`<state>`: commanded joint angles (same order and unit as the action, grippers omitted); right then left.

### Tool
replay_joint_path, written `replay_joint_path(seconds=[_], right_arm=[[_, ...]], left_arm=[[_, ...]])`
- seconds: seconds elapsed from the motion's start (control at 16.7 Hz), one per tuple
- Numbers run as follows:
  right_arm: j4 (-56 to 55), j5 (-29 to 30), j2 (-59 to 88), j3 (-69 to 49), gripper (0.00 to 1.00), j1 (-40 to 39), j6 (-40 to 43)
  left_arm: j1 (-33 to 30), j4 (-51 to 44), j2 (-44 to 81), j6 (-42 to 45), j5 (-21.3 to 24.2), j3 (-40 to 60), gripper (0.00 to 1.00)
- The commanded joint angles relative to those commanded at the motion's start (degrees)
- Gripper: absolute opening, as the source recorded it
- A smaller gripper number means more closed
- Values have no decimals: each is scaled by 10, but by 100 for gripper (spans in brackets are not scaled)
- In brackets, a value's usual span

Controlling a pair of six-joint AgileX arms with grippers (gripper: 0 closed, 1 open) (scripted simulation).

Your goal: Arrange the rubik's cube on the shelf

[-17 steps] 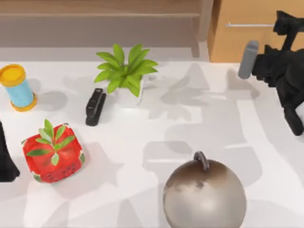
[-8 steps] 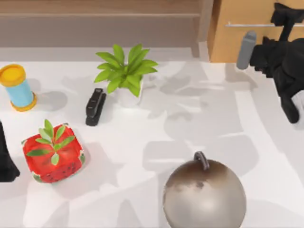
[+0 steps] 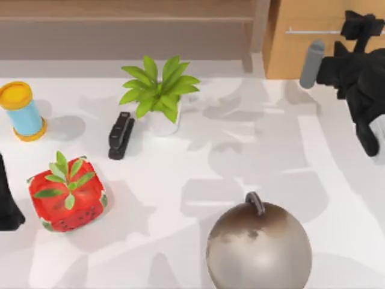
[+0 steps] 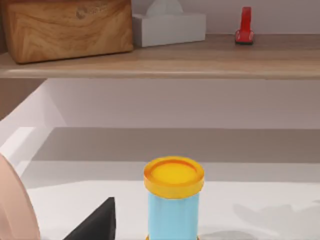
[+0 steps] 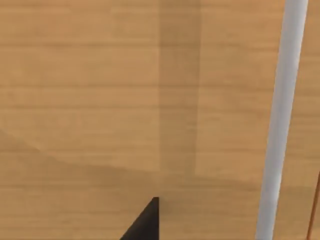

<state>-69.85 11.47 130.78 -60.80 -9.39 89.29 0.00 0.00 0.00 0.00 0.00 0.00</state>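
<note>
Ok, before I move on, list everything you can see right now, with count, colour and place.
shelf: 1, light-brown wood, top view's far edge
drawer cabinet: 1, orange-brown, far right
potted plant: 1, green, back centre
stapler: 1, black, left of plant
cylinder: 1, blue, yellow cap, far left
strawberry cube: 1, red, front left
ball: 1, grey-brown, front
wooden box: 1, on shelf
tissue box: 1, white, on shelf
red object: 1, on shelf
left arm: left edge
right gripper: at cabinet
</note>
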Motion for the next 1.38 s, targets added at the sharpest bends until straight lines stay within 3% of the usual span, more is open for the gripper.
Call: replay_joint_path(seconds=[0.42,1.08,1.38], right_arm=[[0,0,0,0,2,0,0],[-5,3,-5,10,0,-2,-2],[-62,14,-50,123,0,-16,-2]], left_arm=[[0,0,0,0,0,0,100],[0,0,0,0,0,0,100],[0,0,0,0,0,0,100]])
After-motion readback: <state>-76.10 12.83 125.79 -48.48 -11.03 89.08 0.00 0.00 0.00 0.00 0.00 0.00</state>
